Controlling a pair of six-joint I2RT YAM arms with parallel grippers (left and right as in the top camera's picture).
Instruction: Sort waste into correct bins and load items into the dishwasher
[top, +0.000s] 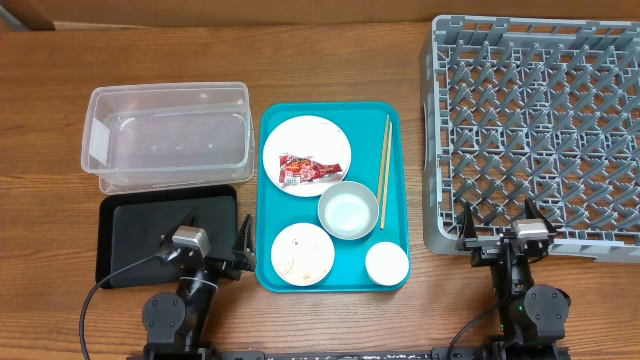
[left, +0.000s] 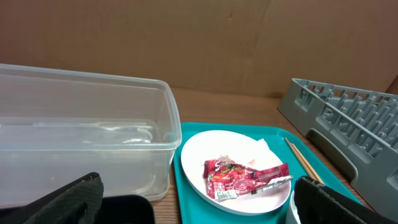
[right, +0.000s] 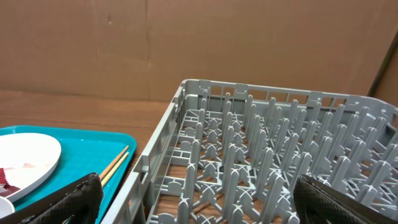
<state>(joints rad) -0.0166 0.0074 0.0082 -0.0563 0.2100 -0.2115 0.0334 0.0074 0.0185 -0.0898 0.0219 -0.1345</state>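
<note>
Left tool (top: 205, 236) and right tool (top: 497, 228) both splayed, empty. I'd pinch the red snack wrapper (left: 245, 178) low, without nudging the large plate (left: 205, 146).

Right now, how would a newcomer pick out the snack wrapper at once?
Find the teal tray in the middle of the table. At its far end sits the larger white plate; the red printed wrapper lies on it, the only red thing on the tray.

wrapper (top: 303, 170) red, white print | big tray (top: 398, 160) teal | rack (top: 540, 130) grey lattice | tub (top: 170, 95) clear | flat tray (top: 140, 230) black
</note>
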